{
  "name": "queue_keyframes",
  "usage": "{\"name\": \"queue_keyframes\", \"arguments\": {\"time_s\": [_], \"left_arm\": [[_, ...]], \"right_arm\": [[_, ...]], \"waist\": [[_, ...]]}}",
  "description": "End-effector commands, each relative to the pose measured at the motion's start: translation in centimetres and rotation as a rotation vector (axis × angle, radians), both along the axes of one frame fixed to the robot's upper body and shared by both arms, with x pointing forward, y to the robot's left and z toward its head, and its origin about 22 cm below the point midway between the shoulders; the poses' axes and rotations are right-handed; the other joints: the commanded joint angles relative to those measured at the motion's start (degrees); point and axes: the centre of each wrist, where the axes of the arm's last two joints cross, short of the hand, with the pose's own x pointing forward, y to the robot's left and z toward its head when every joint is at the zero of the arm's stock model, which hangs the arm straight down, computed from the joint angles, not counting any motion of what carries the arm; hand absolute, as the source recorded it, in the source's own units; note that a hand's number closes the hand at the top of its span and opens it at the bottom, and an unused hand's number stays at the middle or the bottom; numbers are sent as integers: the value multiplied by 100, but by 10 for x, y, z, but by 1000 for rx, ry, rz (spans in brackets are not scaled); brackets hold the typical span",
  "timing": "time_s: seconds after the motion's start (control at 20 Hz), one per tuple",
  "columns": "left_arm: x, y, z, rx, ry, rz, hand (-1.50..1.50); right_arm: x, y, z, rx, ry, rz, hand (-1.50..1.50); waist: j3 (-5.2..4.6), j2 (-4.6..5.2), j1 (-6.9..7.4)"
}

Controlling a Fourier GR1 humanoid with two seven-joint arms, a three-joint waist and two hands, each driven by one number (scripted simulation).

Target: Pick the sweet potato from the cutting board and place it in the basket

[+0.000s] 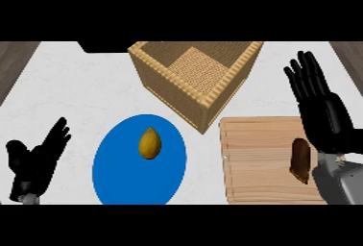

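Note:
A dark brown sweet potato (302,160) lies on the right part of the wooden cutting board (259,163), at the lower right. My right hand (322,108) hovers just above and to the right of it, fingers straight and pointing away, open and holding nothing; its wrist is just right of the potato. The woven basket (170,77) stands at the top centre, turned at an angle, with nothing visible inside. My left hand (35,158) rests open at the lower left, fingers up.
A blue plate (113,168) sits left of the cutting board with a yellow-brown lemon-like fruit (149,143) on it. White counter shows between the plate, the basket and my left hand. Dark wood edges show at both upper corners.

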Motion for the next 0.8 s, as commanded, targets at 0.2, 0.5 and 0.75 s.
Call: {"name": "queue_keyframes", "arguments": {"time_s": [0.2, 0.5, 0.75], "left_arm": [[40, -26, 65, 114, -381, -251, 0], [52, -45, 64, 72, -427, -407, 0], [59, -61, 64, 67, -431, -430, 0]], "right_arm": [[-8, -82, -14, -529, 244, -224, 150], [-39, 6, -99, -796, 160, -3, -150], [-31, 26, -111, -1014, 166, -272, -150]], "waist": [[-103, 47, -182], [-88, 94, 86], [-100, 54, 28]]}}
